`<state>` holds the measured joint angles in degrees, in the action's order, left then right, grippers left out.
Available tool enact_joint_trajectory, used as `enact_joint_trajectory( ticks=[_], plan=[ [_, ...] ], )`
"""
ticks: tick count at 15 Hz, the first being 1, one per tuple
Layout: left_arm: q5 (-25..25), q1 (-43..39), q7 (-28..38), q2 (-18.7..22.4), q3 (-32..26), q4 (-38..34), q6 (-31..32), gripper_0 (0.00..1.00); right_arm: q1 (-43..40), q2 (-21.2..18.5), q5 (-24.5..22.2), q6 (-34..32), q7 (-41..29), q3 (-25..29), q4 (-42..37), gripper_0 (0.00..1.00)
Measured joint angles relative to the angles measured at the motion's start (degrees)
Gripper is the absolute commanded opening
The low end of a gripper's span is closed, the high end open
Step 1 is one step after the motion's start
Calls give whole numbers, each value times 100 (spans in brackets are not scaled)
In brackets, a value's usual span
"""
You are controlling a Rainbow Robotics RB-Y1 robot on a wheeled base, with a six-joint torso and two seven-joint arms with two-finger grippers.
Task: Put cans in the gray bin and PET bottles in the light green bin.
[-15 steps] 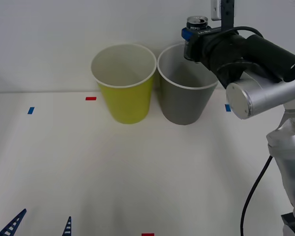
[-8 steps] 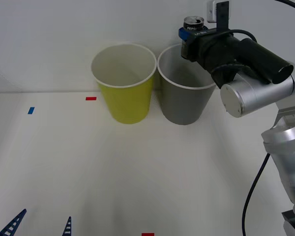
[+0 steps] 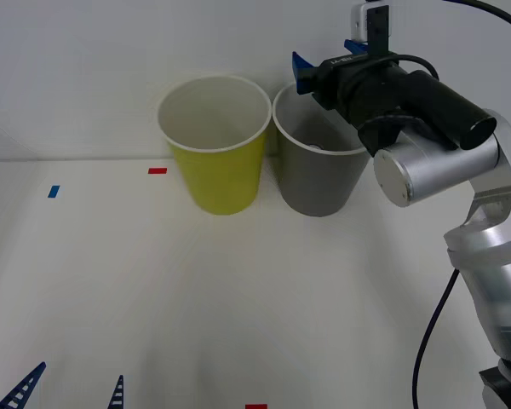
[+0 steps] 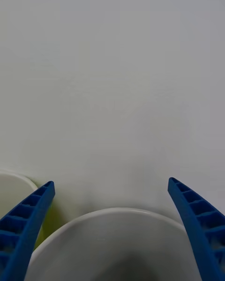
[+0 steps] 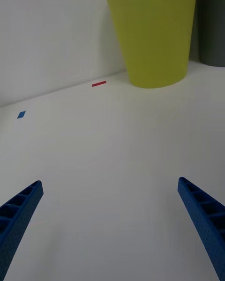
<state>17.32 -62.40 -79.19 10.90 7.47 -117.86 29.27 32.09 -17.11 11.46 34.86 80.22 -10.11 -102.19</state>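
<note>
My right gripper hangs open just above the gray bin, nothing between its blue fingers. In the right wrist view the right gripper frames the gray bin's white rim below it. The can is hidden from view, and no PET bottles are in view. The light green bin stands directly left of the gray one, almost touching it. My left gripper rests open low over the table's near left edge. In the left wrist view the left gripper faces the light green bin across bare table.
Small tape marks lie on the white table: red and blue at the left, another red at the front edge. A white wall rises close behind the bins. A black cable hangs by my right arm.
The right gripper held the can over the gray bin before. Its fingers have since opened, the can is gone from them, and the arm has shifted slightly left.
</note>
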Motion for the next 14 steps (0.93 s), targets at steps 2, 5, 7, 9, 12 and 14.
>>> enact_joint_trajectory(
  ticks=[2, 5, 7, 9, 12, 14],
  plan=[
    [0, 0, 0, 0, 0, 0, 0, 100, -16, 94, -134, 1, 14, 1, -4, 83],
    [0, 0, 0, 0, 0, 0, 0, 100, -138, 167, -437, 2, 3, 82, -301, 83],
    [0, 0, 0, 0, 0, 0, 0, 100, -414, 153, -630, 3, -13, 133, -824, 83],
    [0, 0, 0, 0, 0, 0, 0, 100, -736, -24, -742, 5, -42, 161, -1375, 83],
    [0, 0, 0, 0, 0, 0, 0, 100, -1407, -347, -697, 5, -124, 210, -2053, 83],
    [-1, 0, 0, 0, 0, 0, 0, 100, -2028, -506, -658, -5, -165, 282, -2521, 84]
  ],
)
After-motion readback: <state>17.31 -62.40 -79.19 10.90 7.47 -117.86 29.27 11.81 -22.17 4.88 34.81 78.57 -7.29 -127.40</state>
